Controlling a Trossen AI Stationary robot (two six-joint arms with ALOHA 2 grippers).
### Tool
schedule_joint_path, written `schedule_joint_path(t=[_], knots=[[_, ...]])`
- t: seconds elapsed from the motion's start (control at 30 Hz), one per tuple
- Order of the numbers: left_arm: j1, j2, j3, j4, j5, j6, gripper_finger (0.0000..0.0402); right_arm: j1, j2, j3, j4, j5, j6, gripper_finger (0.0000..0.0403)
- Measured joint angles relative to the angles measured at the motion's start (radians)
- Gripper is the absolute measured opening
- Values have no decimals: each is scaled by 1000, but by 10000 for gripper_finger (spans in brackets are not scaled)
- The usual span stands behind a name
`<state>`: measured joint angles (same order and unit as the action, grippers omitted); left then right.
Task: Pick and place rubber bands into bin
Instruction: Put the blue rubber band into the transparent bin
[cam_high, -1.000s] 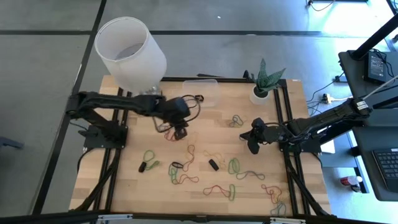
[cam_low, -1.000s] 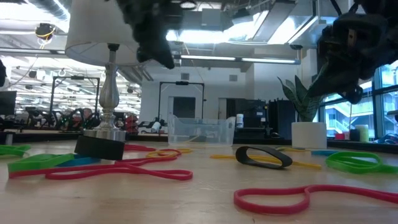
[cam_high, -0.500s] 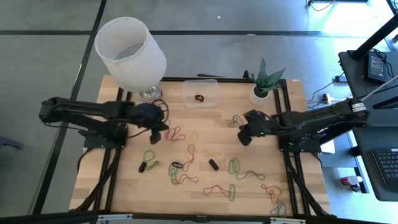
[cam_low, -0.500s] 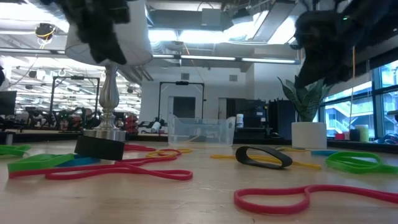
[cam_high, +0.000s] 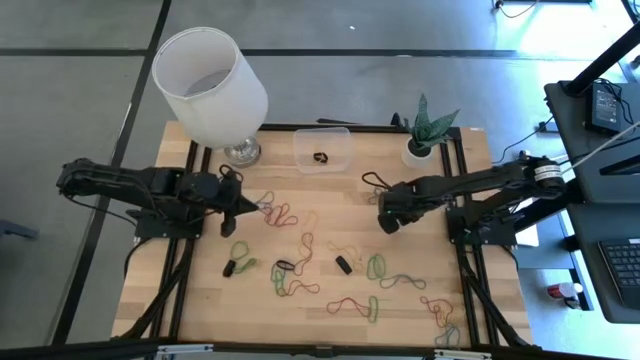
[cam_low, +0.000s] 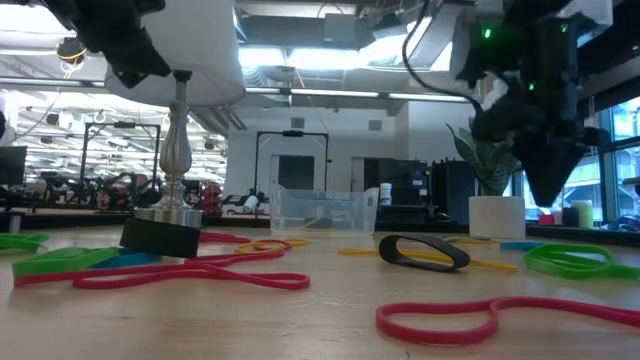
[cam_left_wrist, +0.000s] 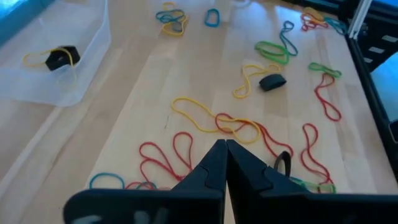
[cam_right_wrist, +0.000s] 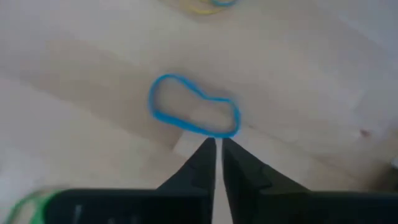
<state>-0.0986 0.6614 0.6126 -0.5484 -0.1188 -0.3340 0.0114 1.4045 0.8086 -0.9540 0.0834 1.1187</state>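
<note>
- Right gripper (cam_right_wrist: 216, 149), fingers parted only a sliver and empty, points straight at the blue rubber band (cam_right_wrist: 193, 111) at frame centre.
- The band's long axis runs crosswise to the fingers.
- Left gripper (cam_left_wrist: 225, 151) closed, empty.

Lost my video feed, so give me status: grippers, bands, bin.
Left gripper shut, empty, over red bands. Right gripper nearly closed, above a blue band, not gripping. Bin holds a few bands; many remain. Nothing blocking.

The bin (cam_high: 323, 149), clear and shallow, sits at the upper centre of the frame, holding a yellow loop and a black one. Rubber bands (cam_high: 300, 262) in red, green, yellow and black lie scattered flat across the middle and lower frame. One blue band (cam_right_wrist: 194, 114) lies flat on the wood.
</note>
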Motion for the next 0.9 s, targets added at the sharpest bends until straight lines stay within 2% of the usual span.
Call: schedule_joint_path(t=[0.27,0.5,0.73,0.9], knots=[[0,-2,-2,-1,-17,-29,2,-60,9,-70,58,1,-25,98],[0,-2,-2,-1,-29,-50,3,-75,9,-164,231,-33,-24,114],[0,-2,-2,-1,-27,-72,3,-71,3,-233,260,-28,30,100],[0,-2,-2,-1,-26,-73,1,-49,5,-226,251,-13,26,44]])
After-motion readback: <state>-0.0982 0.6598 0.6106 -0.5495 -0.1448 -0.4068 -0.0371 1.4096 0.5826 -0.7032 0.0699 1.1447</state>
